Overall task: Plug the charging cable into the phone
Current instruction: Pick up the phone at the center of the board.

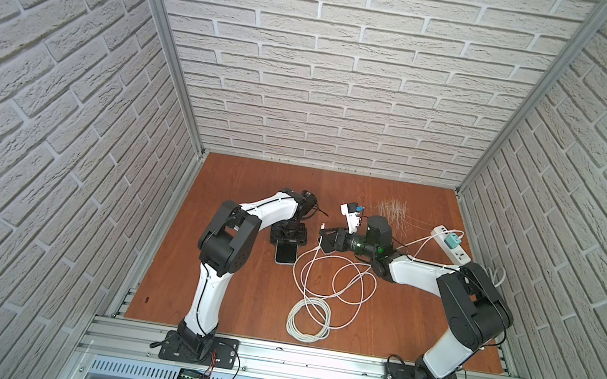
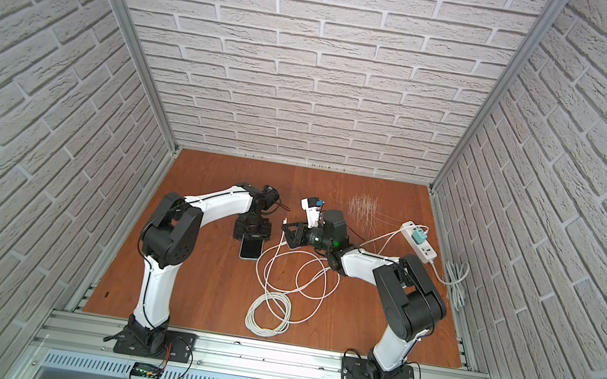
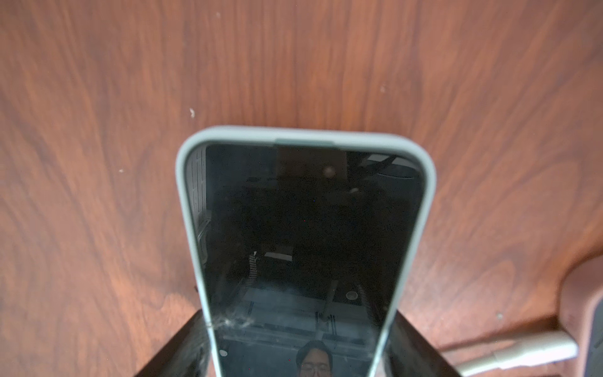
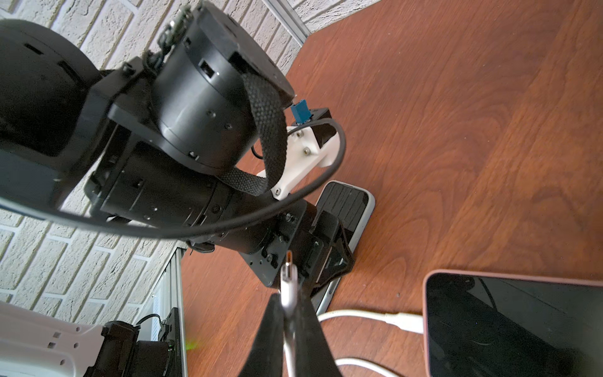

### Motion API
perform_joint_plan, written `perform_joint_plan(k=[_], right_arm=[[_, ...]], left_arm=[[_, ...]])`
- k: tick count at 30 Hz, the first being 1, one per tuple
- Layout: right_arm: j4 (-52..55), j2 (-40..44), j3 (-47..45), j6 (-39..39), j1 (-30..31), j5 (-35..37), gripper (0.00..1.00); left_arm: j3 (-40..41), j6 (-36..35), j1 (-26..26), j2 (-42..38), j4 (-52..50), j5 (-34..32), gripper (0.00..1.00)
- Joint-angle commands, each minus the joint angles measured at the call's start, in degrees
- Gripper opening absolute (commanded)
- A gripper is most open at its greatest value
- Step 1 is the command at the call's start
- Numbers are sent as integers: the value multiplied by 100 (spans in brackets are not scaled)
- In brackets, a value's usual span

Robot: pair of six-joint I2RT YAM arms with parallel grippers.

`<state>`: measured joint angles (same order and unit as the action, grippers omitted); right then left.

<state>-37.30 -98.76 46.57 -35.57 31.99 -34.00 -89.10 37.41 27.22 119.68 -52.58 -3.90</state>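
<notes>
Progress: charging cable [image 4: 289, 352] picked up, plug [image 4: 288, 276] not yet in the phone [image 1: 286, 256]; alignment and insertion left to do, by the look of it.
Right gripper [image 4: 289, 303]: clamped on the cable just behind the plug, metal tip sticking out past the fingertips, raised off the table [image 1: 253, 191].
Left gripper [image 1: 288, 238]: lowered over the phone, fingers [image 3: 182, 352] set wide against both long edges of the grey case, apparently bracing it in place.
Phone: flat on the table, dark screen up, one end poking out from under the left gripper in both top views.
Plug versus phone: near but apart; in the right wrist view, tip aimed toward the left gripper's body, with the phone lying beyond it.
Port: hidden in every view, so which end takes the plug cannot be told.
Nearby: second phone [image 4: 512, 326] in a pink case just beside the right gripper, a white connector [image 4: 404, 321] meeting its edge.
</notes>
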Motion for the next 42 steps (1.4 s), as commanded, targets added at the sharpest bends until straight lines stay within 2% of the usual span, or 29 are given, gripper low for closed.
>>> perform_joint_plan(k=[1, 5, 10, 16, 23, 30, 42], right_arm=[[-247, 230, -48, 73, 51, -10, 3], [-356, 359, -135, 186, 127, -27, 3], [-302, 568, -189, 453, 332, -77, 3], [-160, 530, -83, 671, 620, -343, 3], [433, 134, 411, 959, 885, -605, 3], [350, -428, 811, 571, 888, -1118, 3], [603, -522, 951, 687, 867, -1013, 3]], left_arm=[[203, 34, -87, -350, 203, -577, 32], [246, 209, -279, -844, 464, -708, 30], [-71, 609, -589, -1283, 543, -701, 29], [-405, 1051, -709, -1644, 733, -637, 29], [-466, 1158, -495, -1910, 770, -575, 29], [-142, 1251, -324, -2267, 1105, -360, 29], [-166, 1097, -211, -2298, 999, -79, 28]])
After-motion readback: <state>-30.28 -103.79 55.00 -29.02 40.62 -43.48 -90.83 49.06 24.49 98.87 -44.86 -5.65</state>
